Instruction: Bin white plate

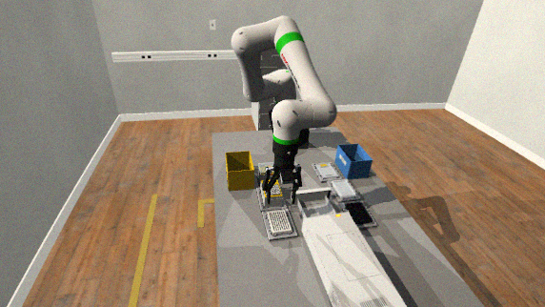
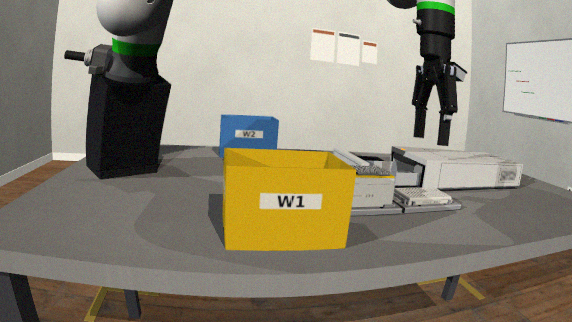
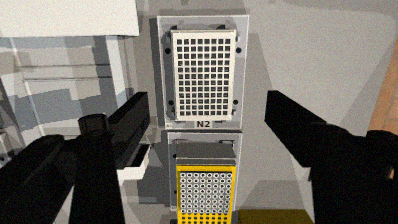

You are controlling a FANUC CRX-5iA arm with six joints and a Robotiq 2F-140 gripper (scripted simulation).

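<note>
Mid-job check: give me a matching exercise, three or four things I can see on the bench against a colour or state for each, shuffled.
Things:
1. bin W1
2. bin W2
3. plate in nest N2
4. gripper

Colour or state:
a. blue
b. open, holding nothing, above the bench
c. white, lying flat in its nest
d. yellow, upright

Pairs: 1-d, 2-a, 3-c, 4-b

Matt grey bench point(image 2: 100, 220) — wood-plank floor point(image 1: 143, 157), faintly glossy.
</note>
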